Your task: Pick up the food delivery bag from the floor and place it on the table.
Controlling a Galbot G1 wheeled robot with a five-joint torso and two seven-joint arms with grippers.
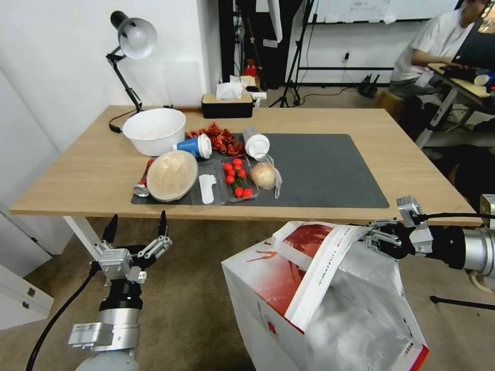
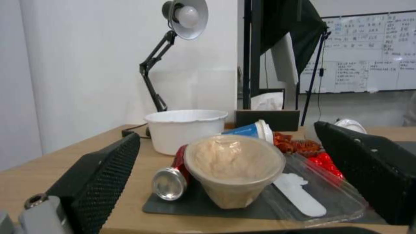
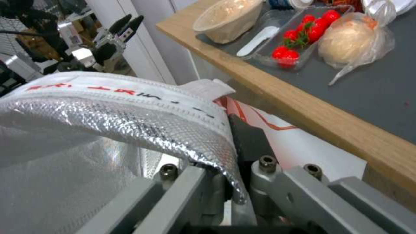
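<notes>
We find the food delivery bag [image 1: 289,288] in front of the bench's near edge, toward the robot's right, its top about level with the bench [image 1: 77,170] surface; whether its base touches the floor we cannot tell. Its mouth gapes open, showing silver foil lining. The right gripper [image 1: 372,238] reaches in horizontally from the right, its fingers [image 3: 247,143] clamped on the bag's upper rim, foil and white printed edging pinched between them.

The left gripper [image 1: 137,228] points level toward the bench, in front of its edge on the robot's left, well apart from the bag, its fingers [image 2: 99,175] spread wide with nothing between them.

On the bench lies a dark grey mat [image 1: 319,170]. On its left part we note:
- a lidded clear bowl [image 1: 171,175] of pale beige food, upright on its base;
- a clear tray [image 1: 238,178] holding cherry tomatoes;
- a second clear tray holding a white spoon [image 1: 207,187];
- a small clear bag with a bun [image 1: 264,176], beside the tomatoes;
- a red can [image 2: 171,178] lying flat just beside the bowl;
- a blue cup [image 1: 195,146] and a white cup [image 1: 256,144], both on their sides.

A large white bowl [image 1: 154,130] stands behind them, with a desk lamp [image 1: 131,44] and a tissue box [image 1: 227,105] at the far edge.
</notes>
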